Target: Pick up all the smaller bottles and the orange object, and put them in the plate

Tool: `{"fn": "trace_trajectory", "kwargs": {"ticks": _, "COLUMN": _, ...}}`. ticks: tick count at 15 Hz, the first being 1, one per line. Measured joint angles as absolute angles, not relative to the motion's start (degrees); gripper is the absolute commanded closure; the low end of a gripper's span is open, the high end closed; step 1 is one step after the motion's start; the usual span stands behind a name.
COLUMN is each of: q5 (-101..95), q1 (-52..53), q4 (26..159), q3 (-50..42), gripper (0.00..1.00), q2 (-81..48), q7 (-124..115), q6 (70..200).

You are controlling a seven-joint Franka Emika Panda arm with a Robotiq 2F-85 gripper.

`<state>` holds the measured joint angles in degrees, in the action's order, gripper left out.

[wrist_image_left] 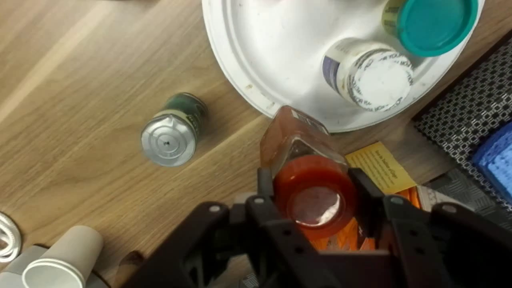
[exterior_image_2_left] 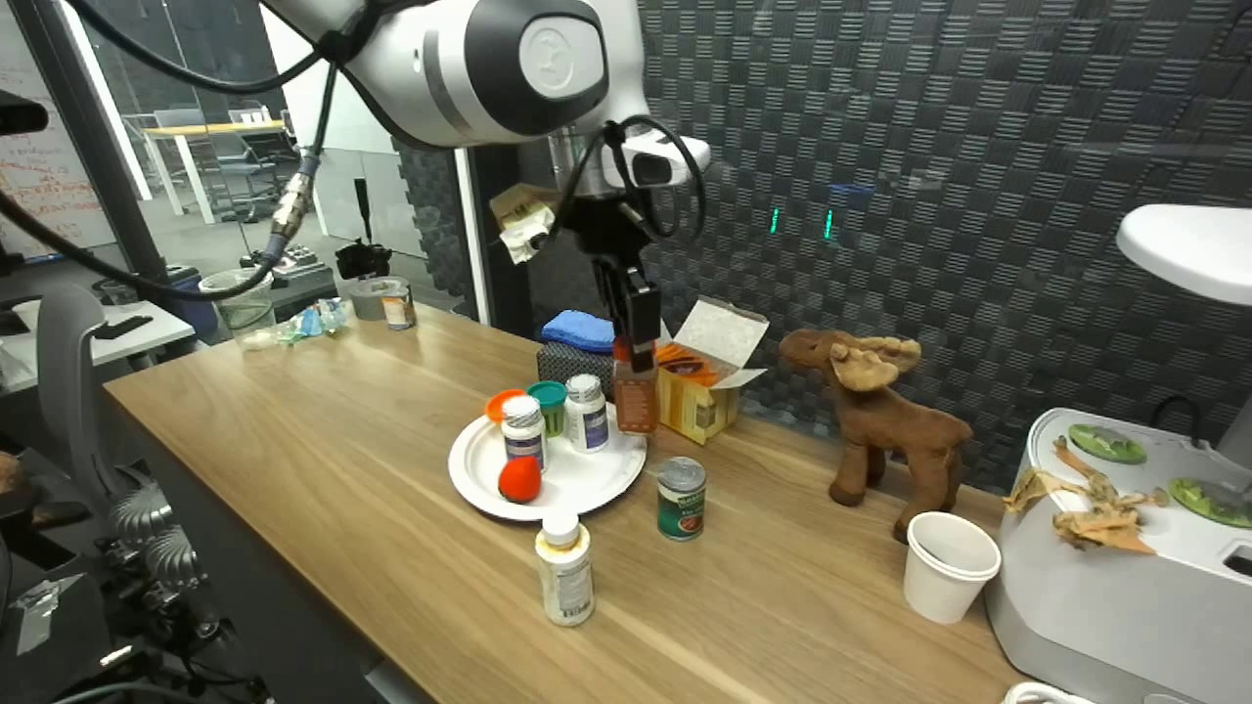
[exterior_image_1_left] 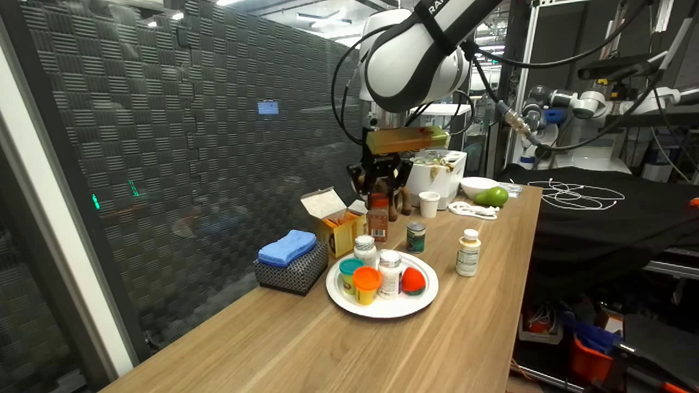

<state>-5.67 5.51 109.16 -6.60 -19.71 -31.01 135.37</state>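
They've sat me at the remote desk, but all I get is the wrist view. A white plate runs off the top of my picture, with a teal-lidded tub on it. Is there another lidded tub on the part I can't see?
Observer: Yes, an orange-lidded tub stands on the plate, beside the teal-lidded tub.
Visitor: And is any white bottle off the plate?
Observer: One: a white-capped bottle stands upright on the wooden table, apart from the plate.
Visitor: What's that brown bit by the paper cup?
Observer: It belongs to a stuffed toy animal with antlers, standing on the wooden table.
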Motion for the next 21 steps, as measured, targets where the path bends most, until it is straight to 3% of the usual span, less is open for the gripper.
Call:
{"fn": "trace_trajectory", "kwargs": {"ticks": 9, "q5": -6.7, "q1": 7.5, "q4": 117.9, "q3": -5.8, "gripper": 0.76, "q2": -15.7, "q7": -36.5, "q6": 134.3}}
{"fn": "trace_trajectory", "kwargs": {"ticks": 21, "q5": -1.0, "q1": 7.1, "q4": 119.0, "q3": -1.8, "gripper": 0.76, "q2": -15.7, "q7": -31.5, "q6": 135.5}}
